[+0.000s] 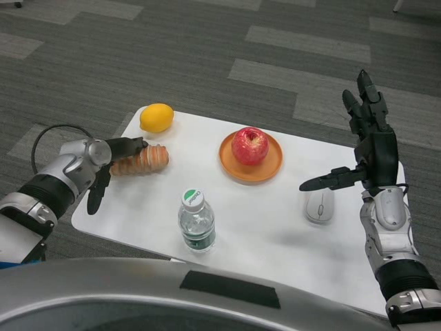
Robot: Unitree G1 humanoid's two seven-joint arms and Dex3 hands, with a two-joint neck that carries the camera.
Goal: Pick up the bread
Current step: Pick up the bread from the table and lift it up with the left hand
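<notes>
Now left hand (114, 160) on bread (141, 161)

So on the white table (275, 227) we've got a lemon (156, 117) sitting near the far left corner. Over toward the middle-back there's an orange plate (251, 169) with a red apple (249, 145) on it, upright, stem dimple up. Closer to us, a small clear water bottle (196, 222) stands upright with a white cap and a green label band low on it. Off to the right we can see a white mouse (319, 205) lying flat near that edge. Under everything, the floor is grey carpet (207, 55) with lighter grey blocks in it.
</notes>
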